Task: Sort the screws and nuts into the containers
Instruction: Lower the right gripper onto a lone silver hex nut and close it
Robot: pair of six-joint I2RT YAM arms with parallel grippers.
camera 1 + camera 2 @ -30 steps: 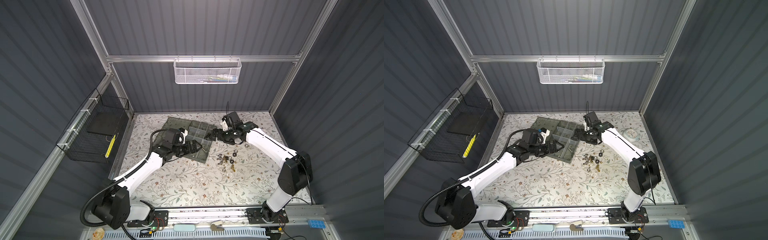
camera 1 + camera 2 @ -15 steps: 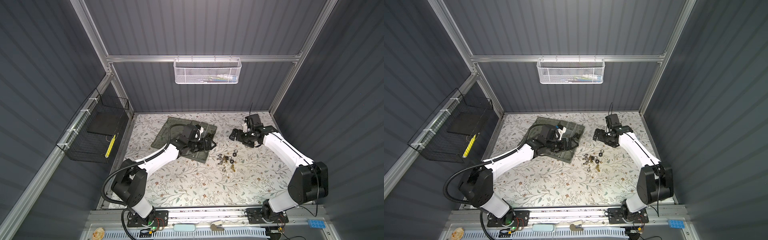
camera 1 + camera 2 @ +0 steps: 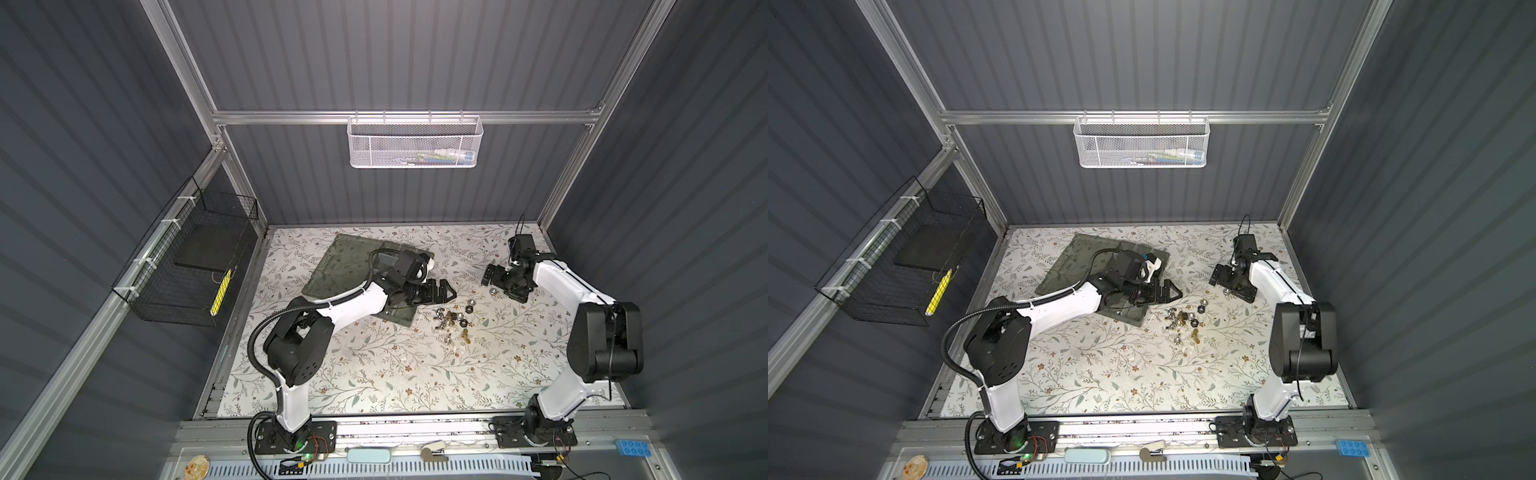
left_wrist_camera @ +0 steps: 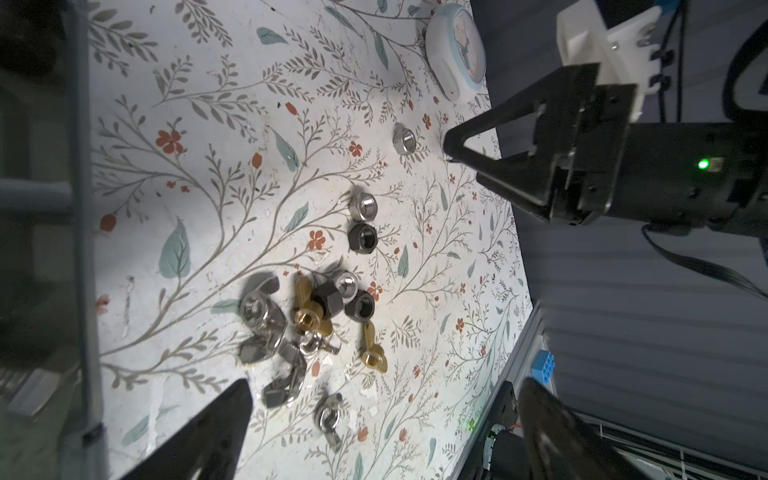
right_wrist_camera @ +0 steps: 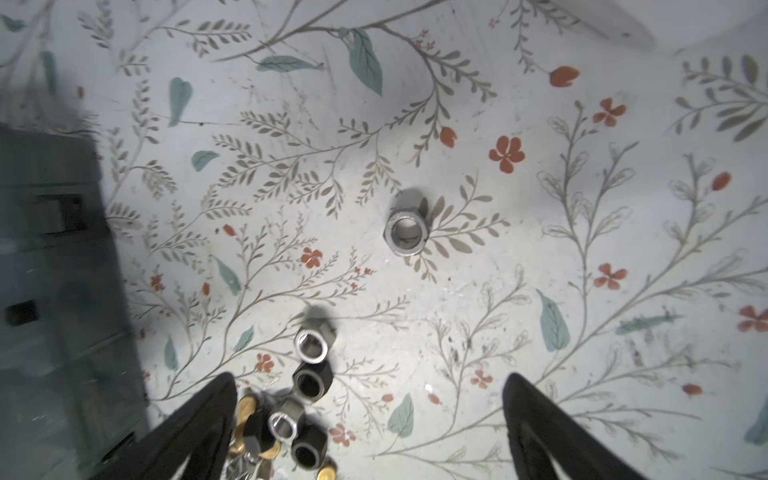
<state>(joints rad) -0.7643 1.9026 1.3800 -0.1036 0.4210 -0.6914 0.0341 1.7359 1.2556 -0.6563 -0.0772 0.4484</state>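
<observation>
Over the last second the left tool has travelled right, from over the box to just past its right edge. The right tool has drawn back from above the box to the open tabletop on the right. Farthest left, the lid lies flat and open, which leaves the compartments reachable from above. The left arm hides most of them in both top views, so what they hold cannot be told. The left tool is empty, its fingers apart and aimed at the pile of silver, black and brass nuts, hex and winged. The pile rests on the tabletop just beside the box's near right corner. That stance reads as lining up a pick with only a short carry back. Right of the pile a lone nut sits flat and apart from the rest, so it can likely be pinched without disturbing them. The right tool points down near it, empty, its fingers spread wide. In the right wrist view the nut lies ahead of the fingertips, not yet between them, so a small advance and descent seems needed before closing.
</observation>
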